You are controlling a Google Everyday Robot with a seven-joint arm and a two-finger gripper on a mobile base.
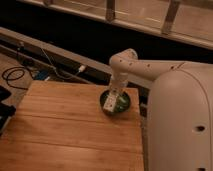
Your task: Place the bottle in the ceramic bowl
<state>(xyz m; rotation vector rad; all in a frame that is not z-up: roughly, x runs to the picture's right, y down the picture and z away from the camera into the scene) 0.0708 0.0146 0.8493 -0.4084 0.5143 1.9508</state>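
The green ceramic bowl (126, 105) stands near the far right edge of the wooden table (65, 130). My white arm reaches in from the right and bends down over it. My gripper (115, 93) points down into the bowl's left half. The whitish bottle (110, 102), with small dark marks on its label, stands steeply at the gripper's tip, its lower end inside the bowl by the left rim. I cannot tell whether the gripper still grips it.
My large white body (182, 120) fills the right side, next to the table's right edge. Cables (20, 75) and a blue item (42, 76) lie on the floor at the left. A dark object (4, 112) sits at the table's left edge. A rail runs along the back.
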